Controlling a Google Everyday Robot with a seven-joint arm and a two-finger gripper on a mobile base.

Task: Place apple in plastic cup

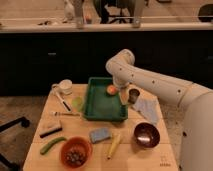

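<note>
The gripper [122, 95] hangs with its fingers spread open over the far right corner of the green tray [100, 109], the apple [111, 90] lying ungrasped just left of them, and the plastic cup [77, 103] sits farther left on the desk [125, 160].

Claw [120, 95] beside the small round orange-red apple [111, 90]
The apple lies in the far right corner of the green rectangular plastic tray [97, 105]; the claw hangs at its right rim, jaws spread.

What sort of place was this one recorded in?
Probably an office or lab test area: a wooden table laid with bowls and a mug, an office chair behind a dark counter. The tool hangs over the green tray beside the apple.
</note>
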